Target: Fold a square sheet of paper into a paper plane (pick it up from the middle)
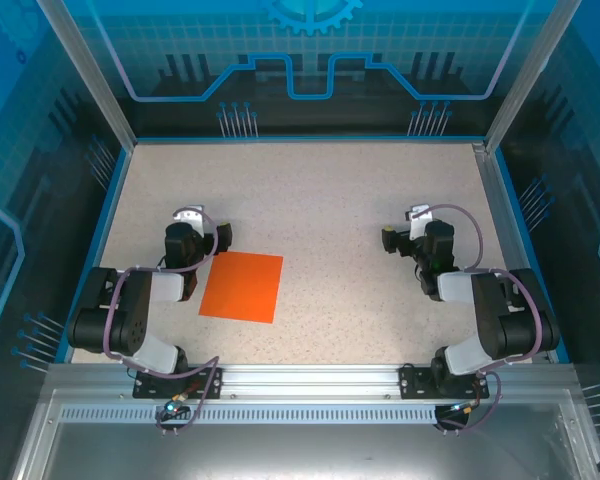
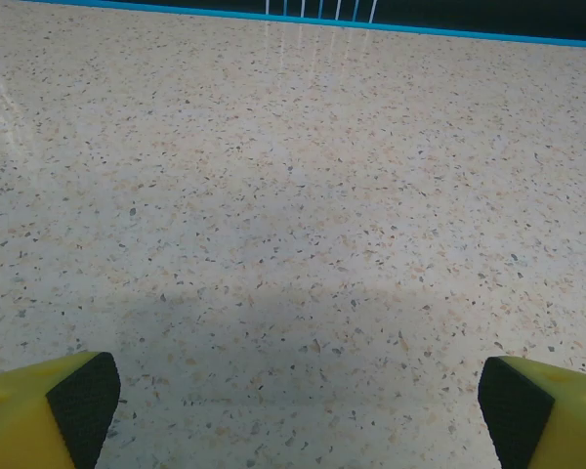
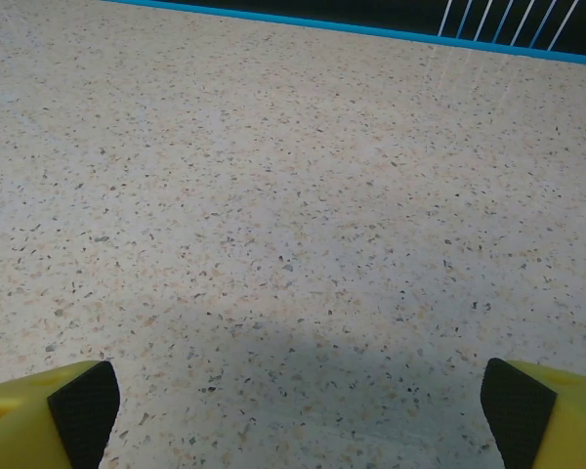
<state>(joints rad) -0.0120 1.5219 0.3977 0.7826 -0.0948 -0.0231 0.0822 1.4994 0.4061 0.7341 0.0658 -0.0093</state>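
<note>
The left arm, at eight o'clock in the top view, and the right arm, at four o'clock, share one build: fat black cylindrical joints, pale grey-white links and a lilac-grey cable looping along each. In the wrist views the fingers are yellow wedges faced with black pads, at seven and five o'clock.

Left gripper spread wide, nothing between the jaws. Yellow fingers poke in at the bottom corners, each with a black pad facing inward. Bare speckled beige table below and ahead. Soft shadow across the near part. Blue strip along the far edge, thin white rods behind it.
</note>
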